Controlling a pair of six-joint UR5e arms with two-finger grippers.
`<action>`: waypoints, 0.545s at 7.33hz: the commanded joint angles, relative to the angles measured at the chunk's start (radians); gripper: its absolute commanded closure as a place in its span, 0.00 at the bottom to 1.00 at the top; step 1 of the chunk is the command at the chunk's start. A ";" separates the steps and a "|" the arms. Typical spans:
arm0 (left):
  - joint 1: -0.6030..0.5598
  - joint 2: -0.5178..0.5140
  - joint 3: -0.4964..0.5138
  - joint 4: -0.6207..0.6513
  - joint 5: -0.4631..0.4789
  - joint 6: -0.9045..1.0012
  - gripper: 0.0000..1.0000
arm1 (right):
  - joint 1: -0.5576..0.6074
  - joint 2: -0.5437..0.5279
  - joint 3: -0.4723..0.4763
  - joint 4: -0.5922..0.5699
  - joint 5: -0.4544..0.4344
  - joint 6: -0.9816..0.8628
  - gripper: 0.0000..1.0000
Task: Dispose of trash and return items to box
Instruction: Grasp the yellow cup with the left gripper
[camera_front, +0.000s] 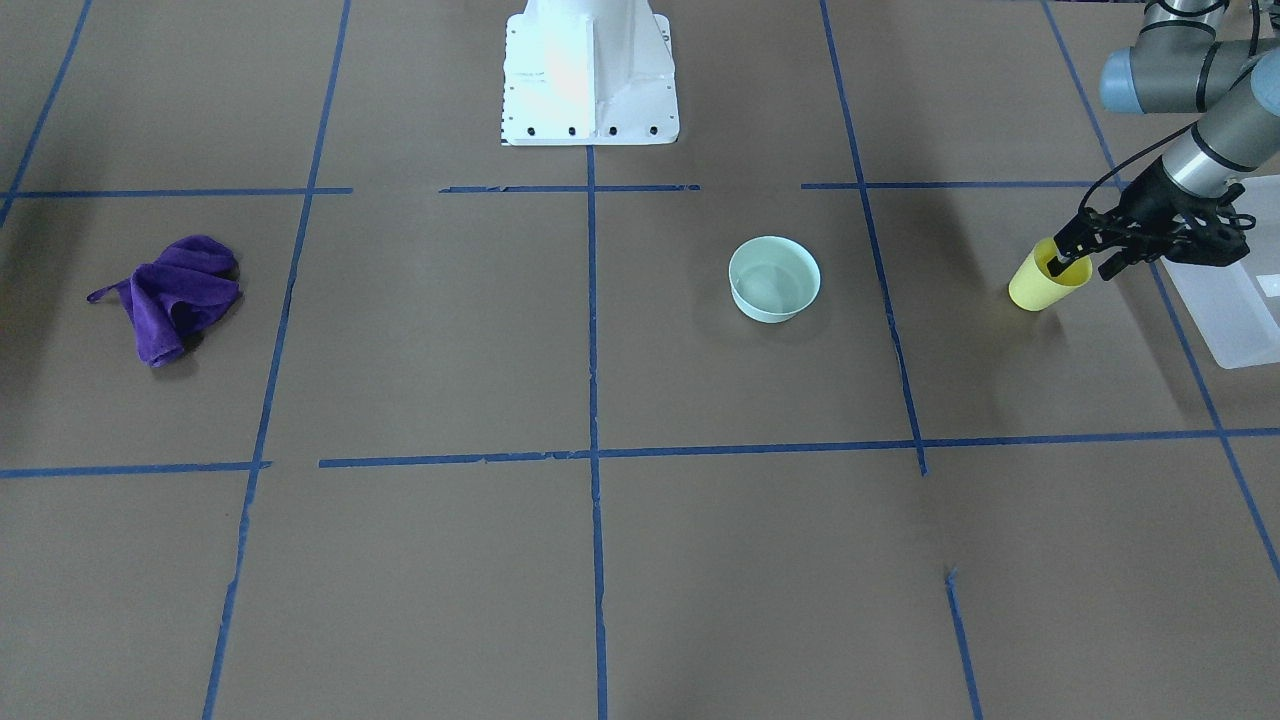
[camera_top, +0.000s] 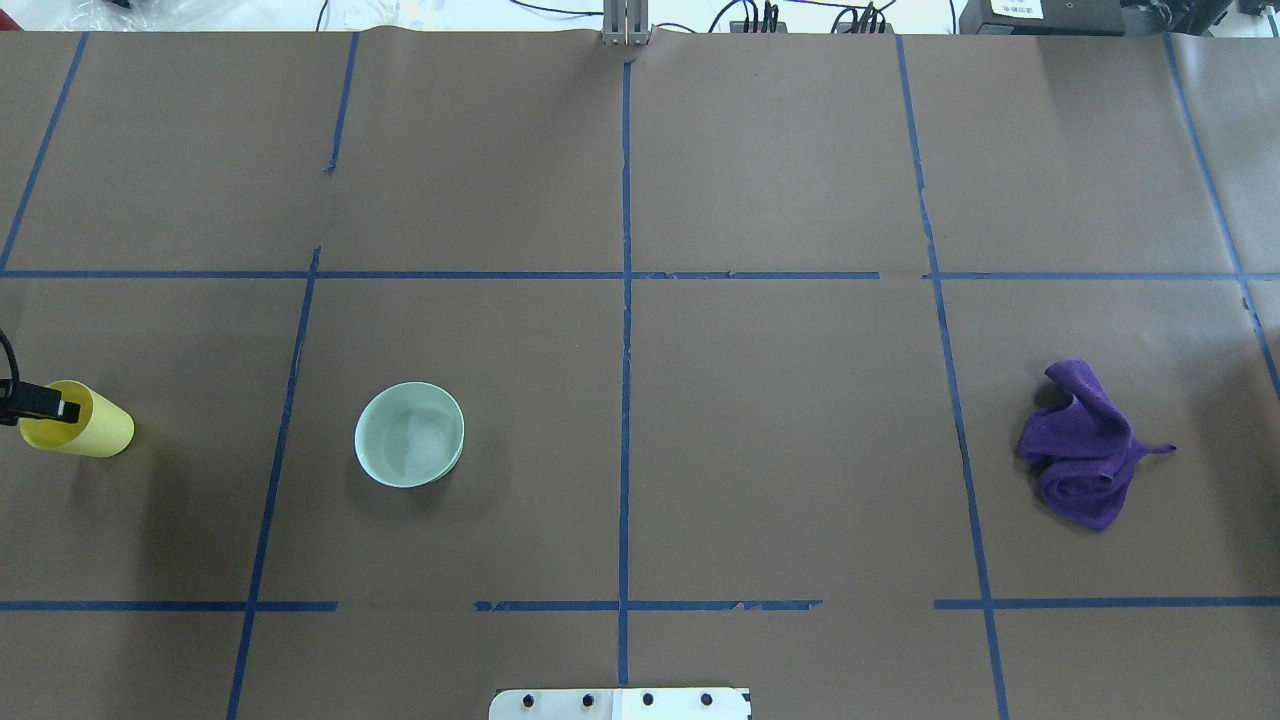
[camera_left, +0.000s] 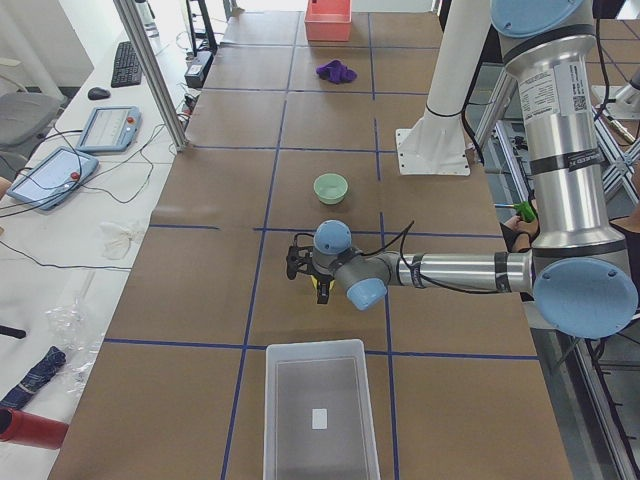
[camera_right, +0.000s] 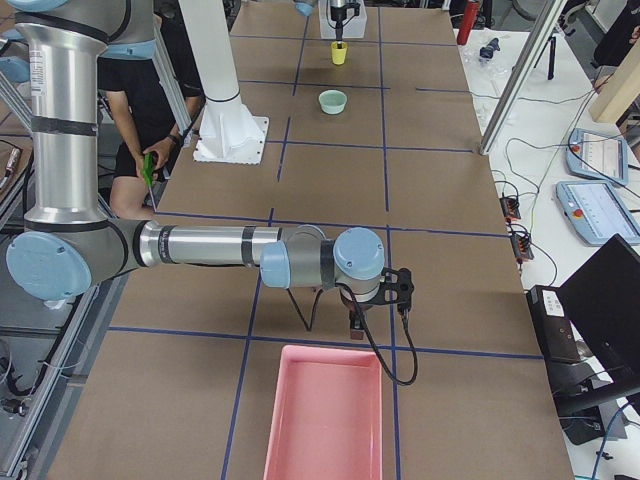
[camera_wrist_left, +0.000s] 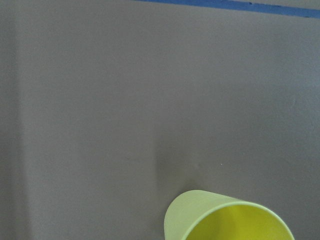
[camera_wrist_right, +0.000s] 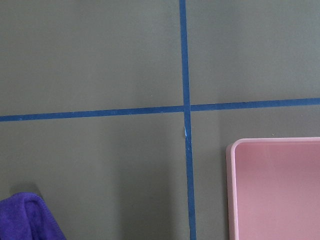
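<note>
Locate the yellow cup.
Overhead view, far left edge: the yellow cup, its rim not yet gripped by the left claw, is left of the mint bowl.

Matt yellow plastic cup (camera_front: 1035, 288), fuzzy purple cloth (camera_front: 175, 297)

Left pincer (camera_front: 1083, 266) low, arm outstretched

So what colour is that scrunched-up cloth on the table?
The cloth is purple. The overhead view shows it best.
</note>
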 joint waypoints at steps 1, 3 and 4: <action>0.002 -0.001 0.002 -0.002 0.006 0.000 0.59 | 0.000 0.002 0.000 0.000 0.000 0.000 0.00; 0.012 -0.009 0.000 -0.002 0.006 0.000 1.00 | 0.000 0.003 0.004 0.002 -0.006 -0.002 0.00; 0.013 -0.009 -0.011 -0.002 0.006 -0.020 1.00 | -0.003 0.003 -0.002 0.002 -0.006 0.000 0.00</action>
